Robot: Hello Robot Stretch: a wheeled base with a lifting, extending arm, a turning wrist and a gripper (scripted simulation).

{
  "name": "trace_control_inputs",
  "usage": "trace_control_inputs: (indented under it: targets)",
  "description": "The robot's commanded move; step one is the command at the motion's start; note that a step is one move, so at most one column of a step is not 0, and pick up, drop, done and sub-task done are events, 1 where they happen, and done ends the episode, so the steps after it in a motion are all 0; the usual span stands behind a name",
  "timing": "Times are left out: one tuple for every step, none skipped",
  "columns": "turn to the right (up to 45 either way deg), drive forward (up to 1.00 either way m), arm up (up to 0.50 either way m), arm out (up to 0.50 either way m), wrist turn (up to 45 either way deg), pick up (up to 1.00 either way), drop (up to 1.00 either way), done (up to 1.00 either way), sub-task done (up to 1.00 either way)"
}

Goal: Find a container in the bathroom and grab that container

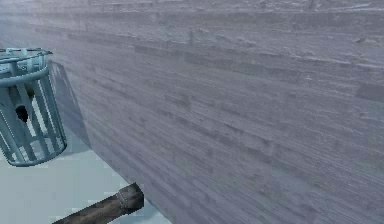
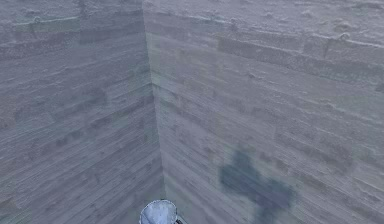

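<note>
We saw the waste bin [image 1: 35,125] at the forward view's left edge, standing on the pale, smooth floor [image 1: 65,185] close against the wall [image 1: 250,110]. Its long axis ran up and down, with the open mouth pointing upward and the body narrowing toward the base. It was a blue-grey basket of thin upright slats with gaps between them, bound by a broader band at the rim. Through the slats we made out something dark inside, which we could not name.

The wall was made of long bluish-grey planks with a streaky wood grain. A dark brown round rod [image 1: 105,208] lay slanted at the bottom edge, ending in a blunt cap.

In the arm side view, two plank walls [image 2: 270,100] met in a corner, and a small rounded grey-white thing [image 2: 160,213] sat at the bottom edge. We could not tell the state of the hand.
</note>
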Motion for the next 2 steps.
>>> trace_control_inputs:
  targets:
    - [0.0,0.00,0.00,0.00,0.0,1.00,0.00,0.00,0.00]
    - [0.0,0.00,0.10,0.00,0.0,0.00,0.00,0.00,0.00]
